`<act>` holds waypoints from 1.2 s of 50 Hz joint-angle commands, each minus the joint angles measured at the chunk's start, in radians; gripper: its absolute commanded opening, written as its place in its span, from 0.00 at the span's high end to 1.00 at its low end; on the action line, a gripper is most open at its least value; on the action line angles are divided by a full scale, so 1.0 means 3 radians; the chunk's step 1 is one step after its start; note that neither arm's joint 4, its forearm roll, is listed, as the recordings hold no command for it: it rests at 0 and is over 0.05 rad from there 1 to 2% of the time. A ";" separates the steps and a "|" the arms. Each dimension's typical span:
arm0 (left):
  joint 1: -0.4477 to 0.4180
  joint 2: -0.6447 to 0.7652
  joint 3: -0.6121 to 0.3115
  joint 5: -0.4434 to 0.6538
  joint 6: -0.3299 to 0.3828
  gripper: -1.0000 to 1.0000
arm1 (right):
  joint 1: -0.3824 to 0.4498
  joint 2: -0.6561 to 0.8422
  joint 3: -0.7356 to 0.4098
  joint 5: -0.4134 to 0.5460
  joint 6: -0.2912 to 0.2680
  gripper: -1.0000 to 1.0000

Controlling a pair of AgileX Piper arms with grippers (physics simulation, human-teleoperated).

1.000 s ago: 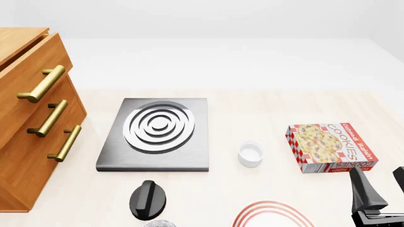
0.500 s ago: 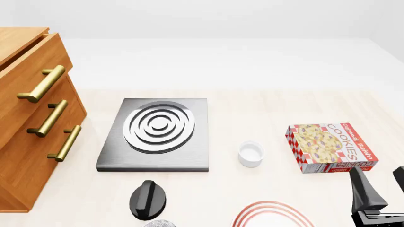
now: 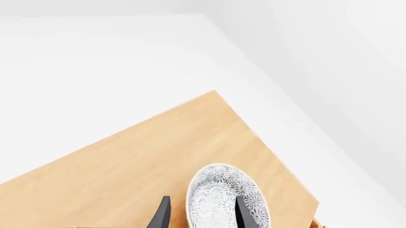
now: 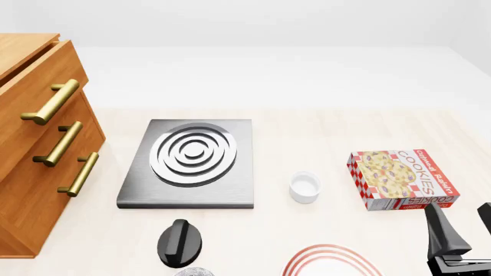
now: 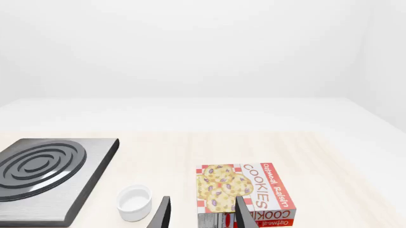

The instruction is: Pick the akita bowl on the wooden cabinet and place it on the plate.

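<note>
The akita bowl, white with a fine black-grey floral pattern, stands on the flat top of the wooden cabinet near one edge. My left gripper is open just above it; one finger is over the bowl's inside and the other is outside its rim. In the front view the cabinet with its brass handles fills the left side, and the bowl on it is out of view. The plate with red rings shows at the bottom edge. My right gripper is open and empty, to the right of the plate.
A grey stove plate with silver rings lies in the middle. A small white cup and a cookie box sit to its right. A black rounded stove knob is below the stove plate.
</note>
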 commanded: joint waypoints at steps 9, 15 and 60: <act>-0.0023 0.0085 0.0063 -0.0022 -0.0103 0.00 | 0.0000 0.0000 0.0000 0.0000 0.0000 0.00; -0.0059 0.0104 0.0071 -0.0031 -0.0097 0.00 | 0.0000 0.0000 0.0000 0.0000 0.0000 0.00; -0.0195 -0.0579 0.0088 0.0403 -0.0933 1.00 | -0.0001 0.0001 0.0000 0.0000 -0.0001 0.00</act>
